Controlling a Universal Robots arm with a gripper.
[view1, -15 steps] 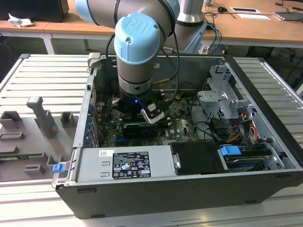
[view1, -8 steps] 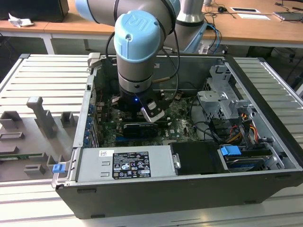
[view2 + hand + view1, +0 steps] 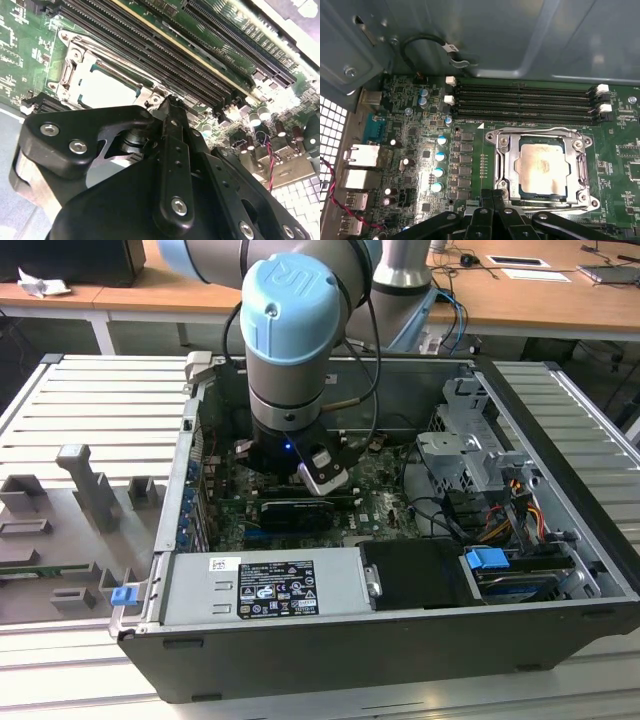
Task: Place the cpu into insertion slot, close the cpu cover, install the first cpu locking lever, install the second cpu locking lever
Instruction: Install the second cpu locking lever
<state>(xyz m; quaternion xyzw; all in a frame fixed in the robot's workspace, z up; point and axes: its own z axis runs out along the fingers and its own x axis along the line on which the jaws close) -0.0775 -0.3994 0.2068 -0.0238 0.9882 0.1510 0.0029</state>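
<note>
The flat silver-grey square cpu sat in the metal-rimmed insertion slot on the green circuit board, framed by the lowered silver cpu cover, while the black claw, fingers together and empty, hovered at the socket's edge, presumably for the levers.

Dull silver-grey cpu with a tan sheen, framed by the bright silver cpu cover. Green motherboard around it, black memory slots with white clips. Matte black gripper. Pale blue and grey arm; dark grey computer case; light wooden desk.
</note>
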